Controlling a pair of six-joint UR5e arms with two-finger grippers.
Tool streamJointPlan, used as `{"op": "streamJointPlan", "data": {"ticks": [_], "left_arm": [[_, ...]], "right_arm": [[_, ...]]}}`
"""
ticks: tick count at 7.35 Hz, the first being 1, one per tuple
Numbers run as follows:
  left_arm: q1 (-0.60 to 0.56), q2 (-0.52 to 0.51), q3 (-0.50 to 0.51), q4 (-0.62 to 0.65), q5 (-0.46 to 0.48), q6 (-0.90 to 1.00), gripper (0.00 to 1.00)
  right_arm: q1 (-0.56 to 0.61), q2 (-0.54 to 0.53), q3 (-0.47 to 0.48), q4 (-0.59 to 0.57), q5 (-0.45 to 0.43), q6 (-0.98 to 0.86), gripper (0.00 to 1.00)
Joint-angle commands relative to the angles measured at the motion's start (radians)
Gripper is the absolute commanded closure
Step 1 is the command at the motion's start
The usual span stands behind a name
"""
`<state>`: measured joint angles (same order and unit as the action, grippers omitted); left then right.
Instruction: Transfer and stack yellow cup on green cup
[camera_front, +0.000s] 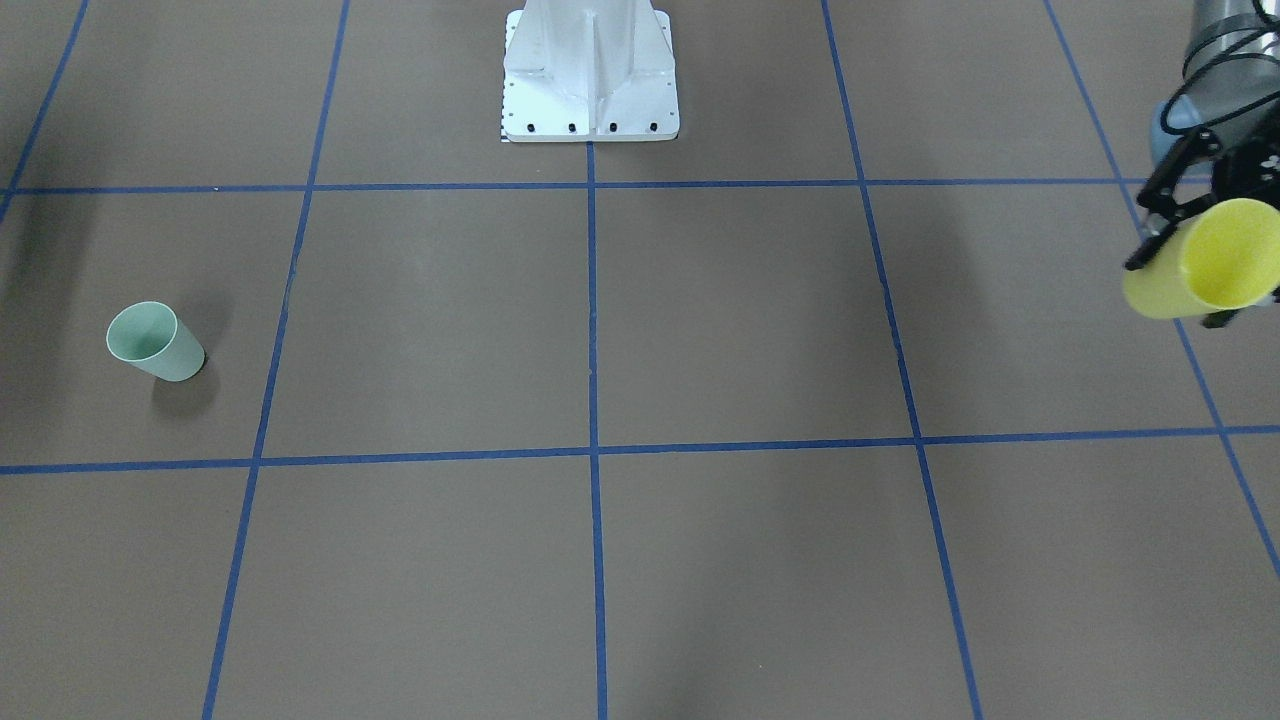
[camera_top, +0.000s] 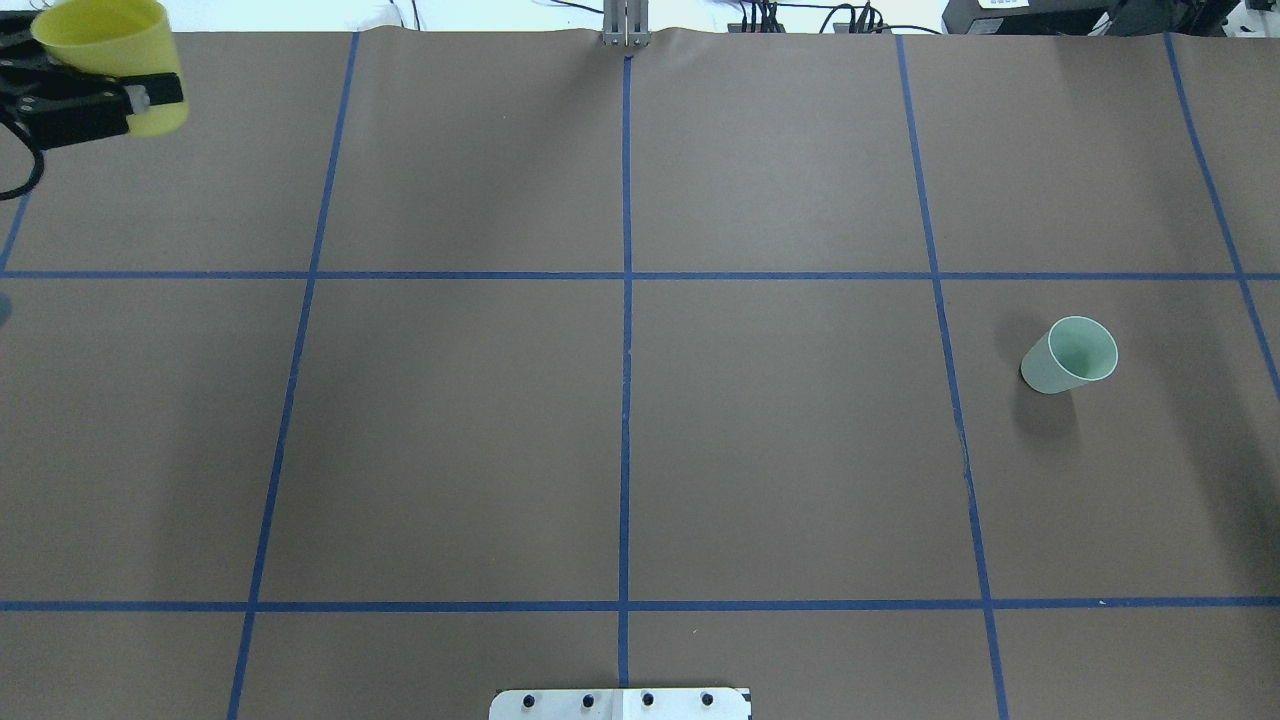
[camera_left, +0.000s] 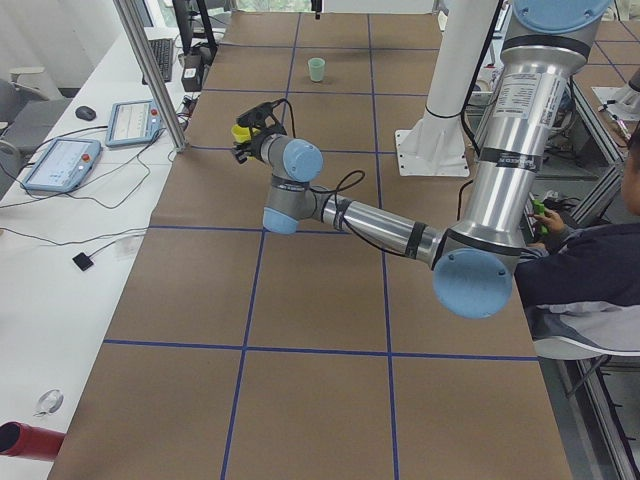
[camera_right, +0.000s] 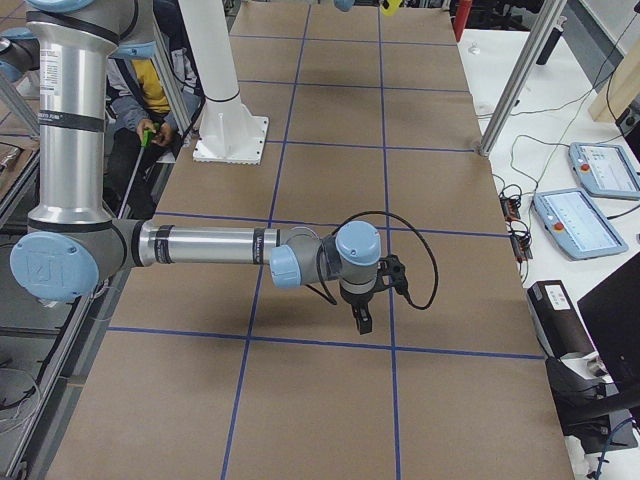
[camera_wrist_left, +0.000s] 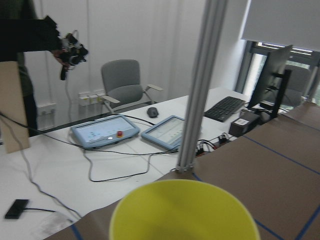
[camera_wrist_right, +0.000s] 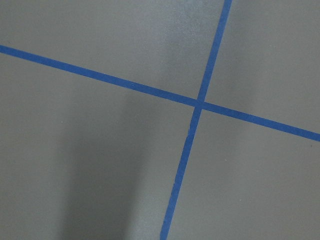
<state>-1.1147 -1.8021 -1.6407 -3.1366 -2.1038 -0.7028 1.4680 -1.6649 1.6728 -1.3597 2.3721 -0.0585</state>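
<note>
The yellow cup (camera_front: 1215, 260) is held above the table's far left corner, mouth up; it also shows in the overhead view (camera_top: 105, 40) and fills the bottom of the left wrist view (camera_wrist_left: 182, 212). My left gripper (camera_front: 1195, 275) is shut on its sides, fingers (camera_top: 150, 97) across its wall. The green cup (camera_front: 155, 342) stands upright on the table on my right side (camera_top: 1068, 356), far from the yellow cup. My right gripper (camera_right: 362, 320) hangs over the table in the exterior right view only; it is open. Its wrist view has only brown table and blue tape.
The white robot pedestal (camera_front: 590, 75) stands at the table's robot-side edge. Blue tape lines (camera_top: 625, 275) grid the brown table. An aluminium post (camera_left: 150, 70) and a desk with pendants (camera_left: 60, 160) lie past the left edge. An operator (camera_left: 590, 270) sits beside the robot.
</note>
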Motion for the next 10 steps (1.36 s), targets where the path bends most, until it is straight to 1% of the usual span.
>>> {"op": "streamJointPlan", "data": {"ticks": [1, 2, 3, 4, 5, 6, 7, 8, 9, 10], "left_arm": [[0.067, -0.036, -0.001, -0.008, 0.001, 0.002, 1.00], [0.100, -0.051, -0.001, -0.010, 0.001, 0.002, 1.00], [0.155, -0.100, 0.008, -0.008, 0.004, 0.003, 1.00], [0.220, -0.133, 0.012, -0.007, 0.040, 0.014, 1.00], [0.312, -0.150, 0.013, -0.002, 0.142, 0.031, 1.00], [0.396, -0.179, 0.033, 0.001, 0.212, 0.069, 1.00], [0.418, -0.230, 0.070, 0.006, 0.237, 0.080, 1.00], [0.438, -0.265, 0.100, 0.006, 0.238, 0.086, 1.00], [0.461, -0.298, 0.129, 0.007, 0.242, 0.126, 1.00], [0.463, -0.309, 0.146, 0.006, 0.242, 0.179, 1.00]], "right_arm": [[0.000, 0.001, 0.019, 0.001, 0.052, -0.001, 0.01], [0.000, 0.011, 0.028, 0.002, 0.052, 0.002, 0.01], [0.000, 0.042, 0.037, 0.001, 0.046, 0.003, 0.01], [0.003, 0.068, 0.053, -0.001, 0.050, 0.003, 0.01], [0.003, 0.067, 0.074, -0.001, 0.052, 0.011, 0.01], [0.002, 0.067, 0.079, -0.001, 0.096, 0.011, 0.01], [0.002, 0.067, 0.134, 0.051, 0.119, 0.020, 0.01], [0.000, 0.082, 0.168, 0.082, 0.137, 0.195, 0.01], [-0.041, 0.130, 0.220, 0.089, 0.165, 0.389, 0.01], [-0.117, 0.211, 0.252, 0.083, 0.164, 0.574, 0.01]]}}
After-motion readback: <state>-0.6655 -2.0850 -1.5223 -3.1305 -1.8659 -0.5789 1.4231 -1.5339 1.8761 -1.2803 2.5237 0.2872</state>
